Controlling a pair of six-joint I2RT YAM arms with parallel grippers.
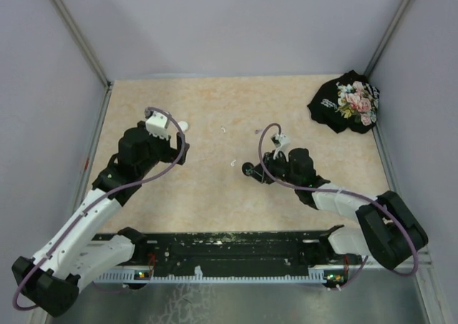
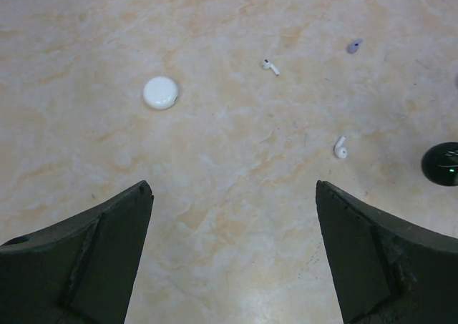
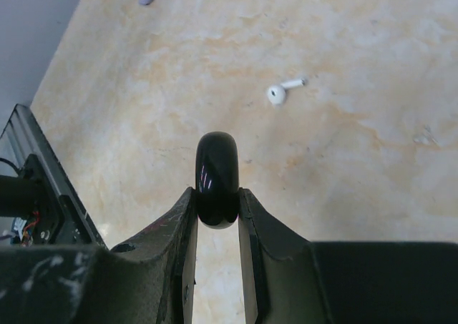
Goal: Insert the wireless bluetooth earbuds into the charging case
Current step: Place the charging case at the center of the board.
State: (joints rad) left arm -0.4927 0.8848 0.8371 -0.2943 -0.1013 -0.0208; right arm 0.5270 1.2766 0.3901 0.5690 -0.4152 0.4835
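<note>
Plainly, you are dealing with tiny, light, glossy pieces, likely skittering when nudged; pinch across the bulb, not the stem. From your left gripper (image 2: 234,188), gaping wide and empty, the near white earbud (image 2: 340,148) is lying at two o'clock, the far white earbud (image 2: 270,67) near twelve, the purple earbud (image 2: 354,46) at one. Your right gripper (image 3: 217,195) is clamping the black case (image 3: 217,170) on edge. Marbled tabletop (image 1: 215,195) smooth, flat; grey walls (image 1: 43,88) hemming three sides; floral cloth (image 1: 347,102) in far corner.
</note>
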